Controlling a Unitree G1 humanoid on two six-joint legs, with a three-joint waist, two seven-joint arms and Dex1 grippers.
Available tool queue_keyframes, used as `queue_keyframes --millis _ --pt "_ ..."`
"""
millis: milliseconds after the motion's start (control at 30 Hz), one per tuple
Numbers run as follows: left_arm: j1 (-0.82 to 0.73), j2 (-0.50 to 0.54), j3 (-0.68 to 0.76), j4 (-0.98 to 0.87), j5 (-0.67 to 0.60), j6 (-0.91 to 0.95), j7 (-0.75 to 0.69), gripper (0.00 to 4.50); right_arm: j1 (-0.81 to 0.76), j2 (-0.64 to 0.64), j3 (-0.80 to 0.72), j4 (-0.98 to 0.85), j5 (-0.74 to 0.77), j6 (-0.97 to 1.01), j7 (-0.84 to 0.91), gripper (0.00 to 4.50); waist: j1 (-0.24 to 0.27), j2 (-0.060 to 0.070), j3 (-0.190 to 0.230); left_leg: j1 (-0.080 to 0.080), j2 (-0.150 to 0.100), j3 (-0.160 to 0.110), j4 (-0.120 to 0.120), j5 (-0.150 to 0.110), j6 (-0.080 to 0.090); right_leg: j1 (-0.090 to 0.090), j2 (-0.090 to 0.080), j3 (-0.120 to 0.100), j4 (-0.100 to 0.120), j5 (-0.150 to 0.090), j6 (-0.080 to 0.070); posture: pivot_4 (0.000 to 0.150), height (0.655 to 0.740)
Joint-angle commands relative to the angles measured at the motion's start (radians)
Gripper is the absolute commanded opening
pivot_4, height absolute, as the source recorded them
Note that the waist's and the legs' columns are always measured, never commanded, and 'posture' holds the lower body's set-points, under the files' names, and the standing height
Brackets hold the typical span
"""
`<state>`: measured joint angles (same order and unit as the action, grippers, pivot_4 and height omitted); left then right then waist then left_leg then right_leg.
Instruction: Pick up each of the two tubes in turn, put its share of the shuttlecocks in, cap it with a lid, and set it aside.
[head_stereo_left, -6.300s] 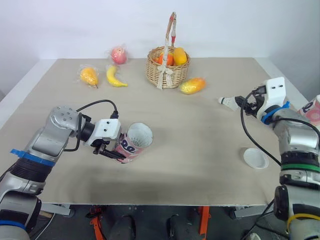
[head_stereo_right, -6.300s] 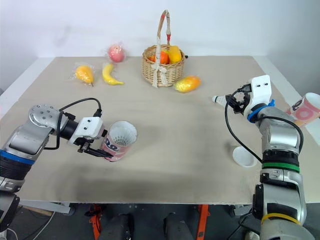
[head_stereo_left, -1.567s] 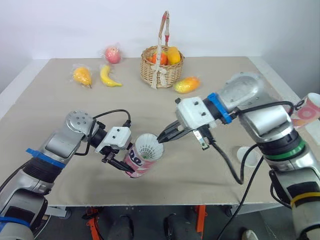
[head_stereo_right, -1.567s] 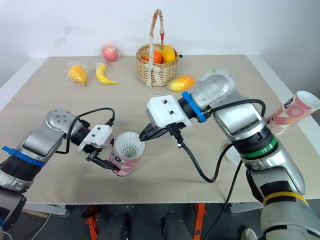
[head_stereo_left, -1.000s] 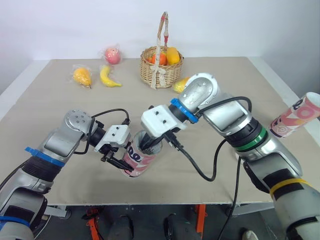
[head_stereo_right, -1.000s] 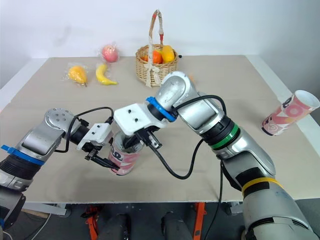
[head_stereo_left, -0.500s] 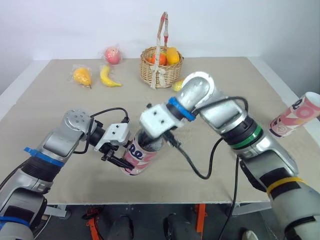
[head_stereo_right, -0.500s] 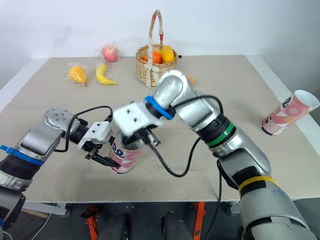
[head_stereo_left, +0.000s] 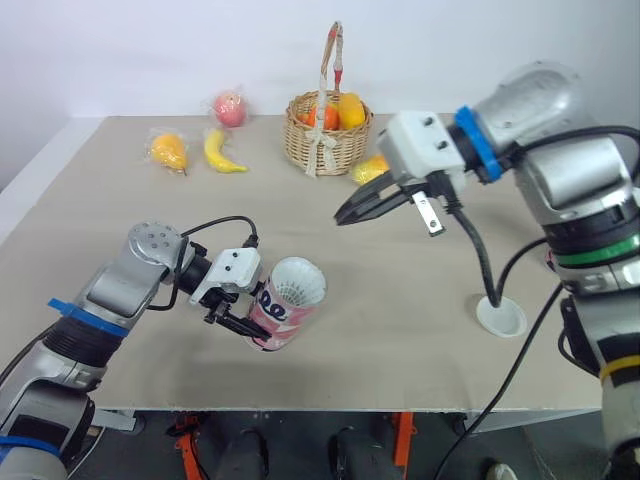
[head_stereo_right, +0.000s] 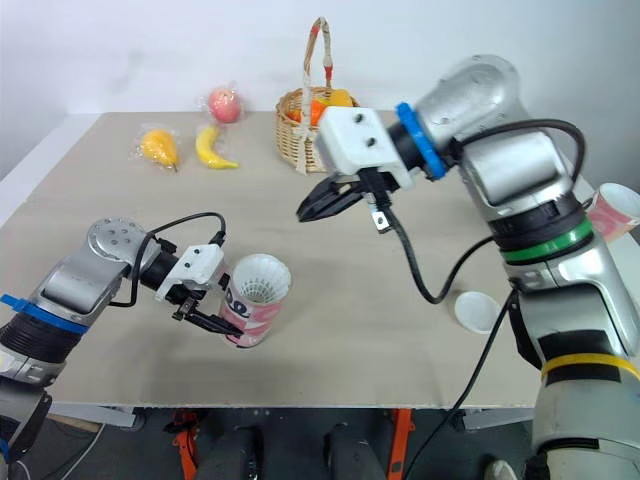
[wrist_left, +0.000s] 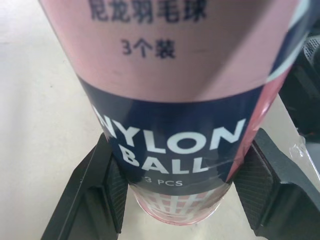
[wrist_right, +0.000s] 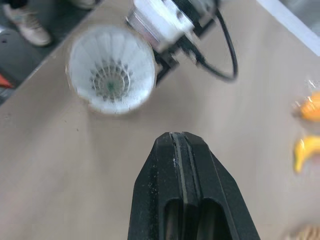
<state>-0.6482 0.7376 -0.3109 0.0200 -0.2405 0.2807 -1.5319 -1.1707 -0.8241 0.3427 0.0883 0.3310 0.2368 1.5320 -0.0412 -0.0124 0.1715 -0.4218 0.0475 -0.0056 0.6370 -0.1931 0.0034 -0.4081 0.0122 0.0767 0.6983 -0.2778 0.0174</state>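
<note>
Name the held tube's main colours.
Pink tube with a navy band; clearest in left wrist view.

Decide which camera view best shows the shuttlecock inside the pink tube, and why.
The right wrist view: it looks straight down onto the shuttlecock, showing its whole skirt and centre. The eye views catch its white skirt side-on at the mouth of the tilted tube. The left wrist view shows the tube's printed wall.

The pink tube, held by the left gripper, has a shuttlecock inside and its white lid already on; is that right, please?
Not quite: the pink tube, held by the left gripper with a shuttlecock inside, is uncapped. The left eye view shows its mouth open and the white lid lying on the table.
</note>
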Motion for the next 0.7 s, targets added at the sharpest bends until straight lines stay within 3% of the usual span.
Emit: queue_keyframes --millis 33,267,500,600,700 --pt "0.03 -0.079 0.061 -0.041 -0.061 -0.02 0.081 2.67 0.159 -0.081 -0.154 -0.139 0.029 0.07 -0.089 0.09 0.006 -0.001 0.0 -0.001 -0.001 0.0 0.001 0.0 0.0 0.0 -0.001 0.0 0.0 0.0 0.0 0.15 0.74" --pt "0.1 -0.237 0.083 0.009 -0.044 -0.145 0.235 2.67 0.577 -0.227 -0.372 -0.154 -0.042 0.11 -0.273 0.09 0.02 -0.003 0.002 -0.003 -0.003 0.0 0.002 -0.001 -0.002 0.0 -0.003 0.001 -0.001 0.0 0.001 0.15 0.74" --pt "0.11 -0.324 0.068 0.135 -0.037 -0.224 0.275 2.67 0.659 -0.327 -0.393 0.013 -0.142 0.017 -0.288 0.09 0.004 -0.003 0.002 0.0 -0.002 0.002 0.002 -0.001 -0.002 0.0 0.0 0.004 -0.001 0.0 0.007 0.15 0.74" --pt "0.112 -0.352 0.056 0.149 -0.067 -0.185 0.25 2.67 0.659 -0.358 -0.371 0.097 -0.168 -0.03 -0.251 0.99 0.001 -0.003 0.002 0.001 -0.002 0.003 0.002 0.0 -0.002 0.001 0.0 0.004 -0.001 0.0 0.008 0.15 0.74" --pt "0.122 -0.366 0.035 0.163 -0.059 -0.171 0.238 2.67 0.669 -0.377 -0.348 0.174 -0.2 -0.079 -0.217 2.41 -0.002 -0.003 0.002 0.001 -0.002 0.004 0.002 0.0 -0.002 0.001 0.0 0.006 -0.001 0.0 0.009 0.15 0.74"
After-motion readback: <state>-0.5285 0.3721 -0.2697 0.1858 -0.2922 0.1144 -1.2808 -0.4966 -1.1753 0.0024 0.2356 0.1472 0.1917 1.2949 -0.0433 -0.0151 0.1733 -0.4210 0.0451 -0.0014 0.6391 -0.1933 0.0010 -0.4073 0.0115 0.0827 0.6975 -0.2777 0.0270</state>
